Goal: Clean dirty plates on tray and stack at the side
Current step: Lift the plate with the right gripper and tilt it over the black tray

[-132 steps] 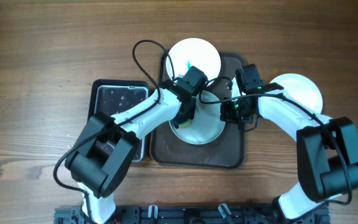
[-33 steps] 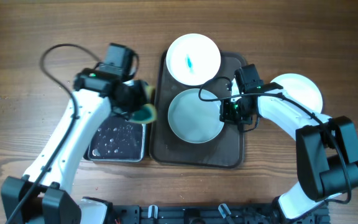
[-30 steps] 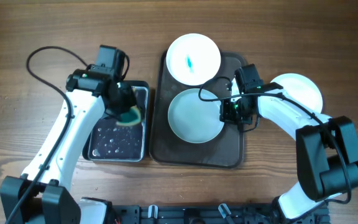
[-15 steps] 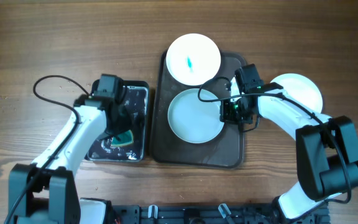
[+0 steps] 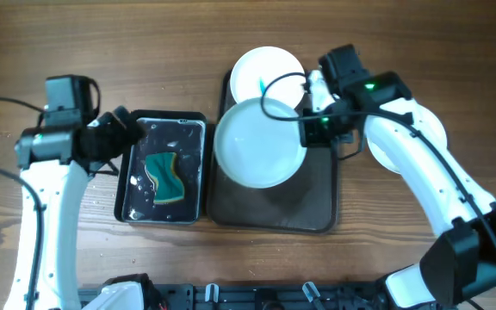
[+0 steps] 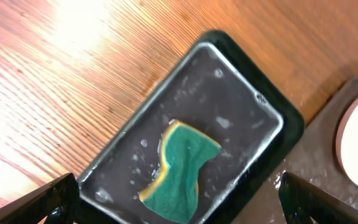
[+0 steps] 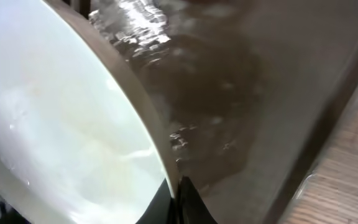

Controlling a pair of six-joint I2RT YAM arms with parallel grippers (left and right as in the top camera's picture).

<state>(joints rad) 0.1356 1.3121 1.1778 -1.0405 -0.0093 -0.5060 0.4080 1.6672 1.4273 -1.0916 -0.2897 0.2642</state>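
My right gripper (image 5: 310, 129) is shut on the rim of a clean white plate (image 5: 261, 143) and holds it tilted above the brown tray (image 5: 274, 211). The wrist view shows its fingers pinched on the plate (image 7: 55, 124) edge, gripper (image 7: 178, 200). Behind it, a dirty plate (image 5: 269, 65) with a teal smear rests on the tray's far end. A green and yellow sponge (image 5: 166, 175) lies in the black water basin (image 5: 198, 164). My left gripper (image 5: 120, 131) is open and holds nothing, at the basin's far left corner. Seen from its wrist, the sponge (image 6: 182, 168) lies below the gripper (image 6: 185, 204).
A white plate (image 5: 435, 119) sits on the table right of the tray, partly hidden by my right arm. The basin (image 6: 272, 115) holds water drops and stands close against the wet tray (image 7: 247, 93). Bare wood table lies to the far left and far back.
The left gripper let go of the sponge into the basin, opened wide and drew back to the left. The right gripper lifted the clean plate off the tray and tilted it.
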